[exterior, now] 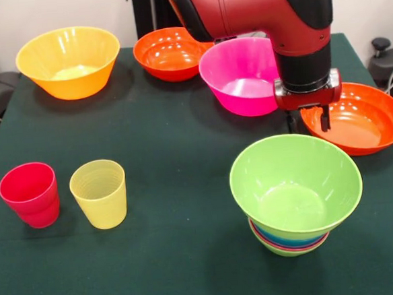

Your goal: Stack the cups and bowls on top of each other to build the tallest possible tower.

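The tower [292, 241] stands at the front right: a large green bowl [295, 188] sits on top, with blue, red and light-green rims showing as bands beneath it. My gripper [307, 122] hangs just behind the tower, open and empty, its fingertips [325, 122] over the left rim of an orange bowl [363, 119]. A pink bowl [242, 77] sits behind the gripper, partly hidden by the arm. A red cup [30, 194] and a translucent yellow cup [99, 193] stand upright side by side at the front left.
A large yellow-orange bowl [69, 62] sits at the back left and another orange bowl [170, 53] at the back middle. The dark green table [183, 155] ends at the right, just past the orange bowl.
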Controlling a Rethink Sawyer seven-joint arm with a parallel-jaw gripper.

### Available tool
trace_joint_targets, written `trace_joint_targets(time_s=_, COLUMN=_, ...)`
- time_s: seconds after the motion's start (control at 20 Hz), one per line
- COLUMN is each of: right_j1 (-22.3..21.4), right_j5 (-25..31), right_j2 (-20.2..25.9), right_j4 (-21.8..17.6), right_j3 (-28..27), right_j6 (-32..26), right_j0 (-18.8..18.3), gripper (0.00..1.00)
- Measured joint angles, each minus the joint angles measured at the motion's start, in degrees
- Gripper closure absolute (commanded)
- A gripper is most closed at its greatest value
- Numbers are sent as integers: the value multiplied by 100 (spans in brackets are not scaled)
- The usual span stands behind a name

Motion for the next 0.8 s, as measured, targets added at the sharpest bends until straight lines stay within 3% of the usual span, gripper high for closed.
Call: trace_joint_targets(time_s=0.8, right_j1=165, right_j5=-6, right_j2=1, right_j4=1, right_j3=-141, right_j6=0, right_j0=58, gripper=0)
